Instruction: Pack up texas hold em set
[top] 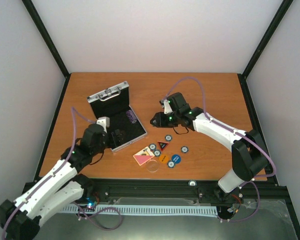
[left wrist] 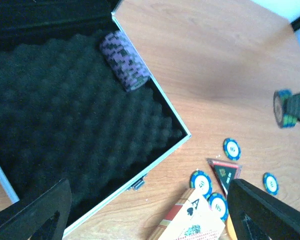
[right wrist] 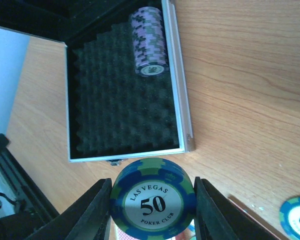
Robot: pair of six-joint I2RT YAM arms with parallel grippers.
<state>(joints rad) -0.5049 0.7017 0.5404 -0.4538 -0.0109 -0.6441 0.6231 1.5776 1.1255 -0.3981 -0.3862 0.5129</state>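
At ten o'clock on the table (top: pixel 215 100) — open case (top: pixel 121 136), foam-lined, purple chip stack (top: pixel 132 118) at its one o'clock corner. Left gripper (left wrist: pixel 150 215) above it, fingers spread, empty. Right gripper (right wrist: pixel 152 192) clamped on blue chips (right wrist: pixel 152 205). Loose chips (top: pixel 184 149), triangle (top: pixel 162 145), card deck (top: pixel 142 158) — six o'clock.

Wooden table (top: pixel 215 95): open case (top: pixel 110 104), chips (top: pixel 183 149), deck (top: pixel 142 158).

Overhead; wrist cameras close above case (left wrist: pixel 90 140)
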